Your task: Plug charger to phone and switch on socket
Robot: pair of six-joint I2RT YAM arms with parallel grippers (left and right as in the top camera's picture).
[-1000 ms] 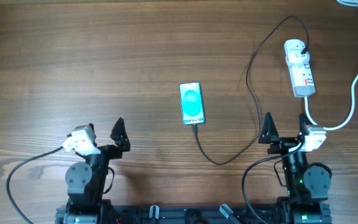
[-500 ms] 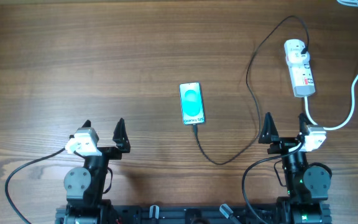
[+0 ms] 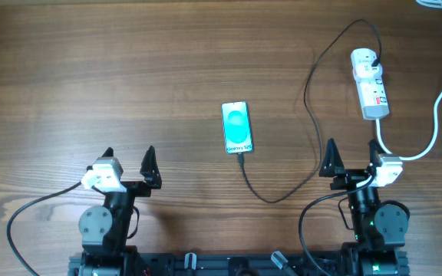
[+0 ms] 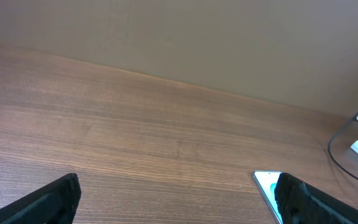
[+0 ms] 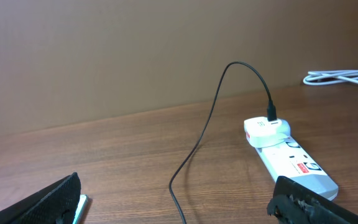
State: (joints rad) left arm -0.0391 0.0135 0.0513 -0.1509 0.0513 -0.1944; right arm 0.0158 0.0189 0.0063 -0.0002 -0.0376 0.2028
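Phone point(image 3: 237, 128) lies mid bench point(image 3: 90, 69). Charger point(image 3: 306, 92) tip touches phone's near end; fully in, cannot tell. Socket point(image 3: 369, 84) far right. Left end effector point(image 3: 127, 159), right end effector point(image 3: 352, 157): both apart, empty. Right one nearer socket: go slow, push softly, don't shove it.

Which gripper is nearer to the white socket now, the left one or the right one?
Right. The right gripper is just short of the socket; the left gripper is far off to its left.
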